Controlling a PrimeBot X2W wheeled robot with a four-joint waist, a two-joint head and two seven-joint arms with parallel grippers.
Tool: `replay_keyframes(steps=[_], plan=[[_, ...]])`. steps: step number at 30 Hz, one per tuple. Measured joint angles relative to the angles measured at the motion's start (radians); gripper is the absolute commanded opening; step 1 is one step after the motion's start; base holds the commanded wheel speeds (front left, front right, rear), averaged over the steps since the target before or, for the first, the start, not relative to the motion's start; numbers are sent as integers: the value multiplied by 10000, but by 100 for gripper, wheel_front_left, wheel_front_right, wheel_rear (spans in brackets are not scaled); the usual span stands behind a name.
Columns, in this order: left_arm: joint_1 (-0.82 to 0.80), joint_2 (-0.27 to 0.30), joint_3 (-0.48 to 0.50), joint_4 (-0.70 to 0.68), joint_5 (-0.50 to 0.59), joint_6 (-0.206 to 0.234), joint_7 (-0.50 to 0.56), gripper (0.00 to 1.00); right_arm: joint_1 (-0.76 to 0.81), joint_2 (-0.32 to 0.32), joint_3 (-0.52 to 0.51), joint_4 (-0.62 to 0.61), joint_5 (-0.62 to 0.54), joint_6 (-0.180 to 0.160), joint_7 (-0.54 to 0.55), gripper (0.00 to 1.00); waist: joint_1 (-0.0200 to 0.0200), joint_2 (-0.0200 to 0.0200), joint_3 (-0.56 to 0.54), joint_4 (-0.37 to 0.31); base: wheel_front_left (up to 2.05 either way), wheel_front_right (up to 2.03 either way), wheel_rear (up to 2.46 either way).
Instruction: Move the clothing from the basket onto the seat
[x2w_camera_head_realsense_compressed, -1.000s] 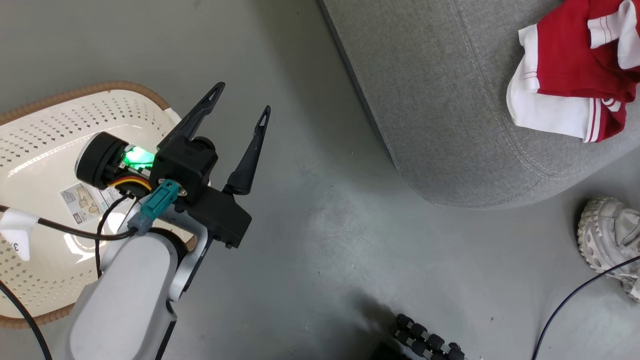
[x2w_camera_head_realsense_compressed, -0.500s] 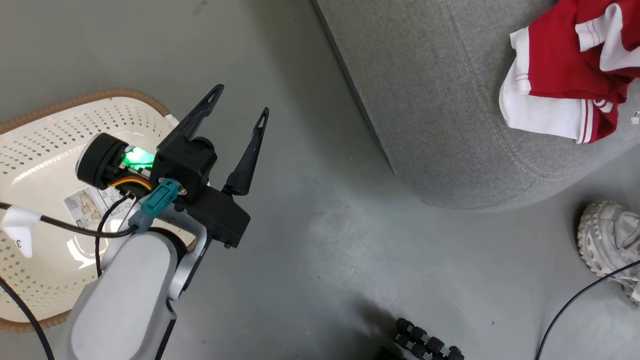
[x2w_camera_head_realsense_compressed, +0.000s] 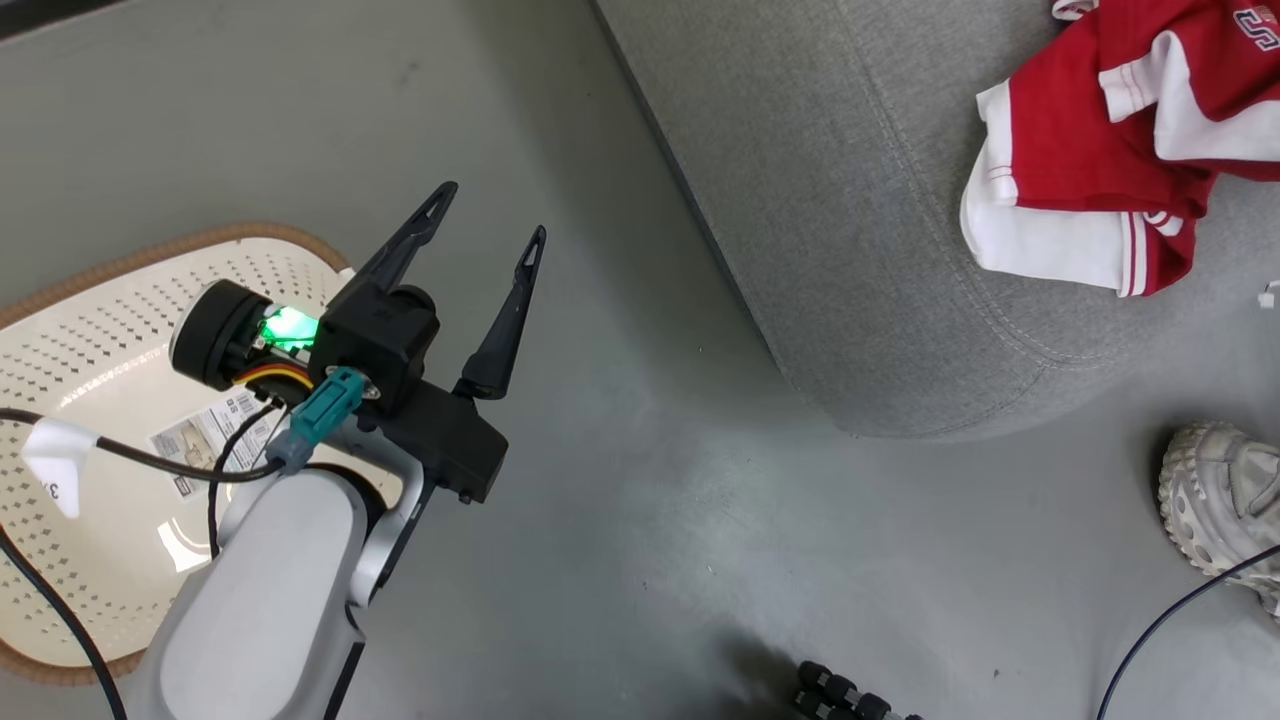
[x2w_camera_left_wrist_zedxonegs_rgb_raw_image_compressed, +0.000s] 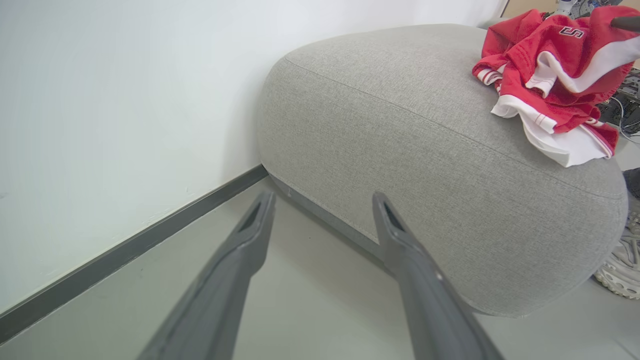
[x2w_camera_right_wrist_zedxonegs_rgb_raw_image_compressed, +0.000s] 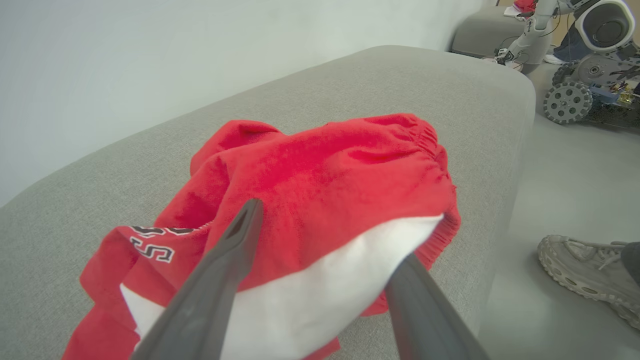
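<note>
The clothing (x2w_camera_right_wrist_zedxonegs_rgb_raw_image_compressed: 325, 165) lies on the seat (x2w_camera_head_realsense_compressed: 830, 200) in a loose heap near the rounded front edge. Your right gripper (x2w_camera_right_wrist_zedxonegs_rgb_raw_image_compressed: 327, 230) stands with its two fingers wide apart, and the white panel of the heap bulges between them. I judge that the step in hand is the letting go. To do it well, keep the jaws wide and draw the gripper back along its own fingers, up and away from the cloth, not sideways. The soft fabric rests against both fingers, so it could catch and be pulled toward the edge. Mind also the shoe (x2w_camera_head_realsense_compressed: 1210, 490) of a person on the floor near the seat's corner.

Your left gripper (x2w_camera_head_realsense_compressed: 495, 208) is spread open too and carries nothing. It hangs between the basket (x2w_camera_head_realsense_compressed: 150, 245) and the seat, nearer the basket.

The right wrist view tells you how the cloth sits against the fingers. The head view gives you the basket: the label sticker (x2w_camera_head_realsense_compressed: 205, 440) on its floor lies bare, though the forearm covers a part. The left wrist view shows the seat from the side, with the white hem close to the curve.
</note>
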Motion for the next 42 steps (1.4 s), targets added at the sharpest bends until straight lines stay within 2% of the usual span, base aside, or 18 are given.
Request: replay_keyframes(steps=[15, 24, 31, 42], plan=[[42, -451, -125, 512, -167, 2, -460, 100, 987, 10, 17, -297, -407, 81, 0, 100, 0, 0, -785, 68, 0, 0, 0], [107, -658, -92, 905, -274, 10, -798, 100, 1345, 290, 268, -679, -807, 174, 0, 100, 0, -1, -1296, 318, 0, 0, 0], [242, -825, -65, 1258, -355, 23, -1112, 100, 1763, 792, 552, -947, -1039, 176, 2, 100, -1, -1, -1787, 520, 0, 0, 0], [490, -1089, -67, 1599, -614, 109, -1496, 100, 2278, 865, 755, -1127, -1358, 265, 2, 100, -1, -1, -2530, 987, 0, 0, 0]])
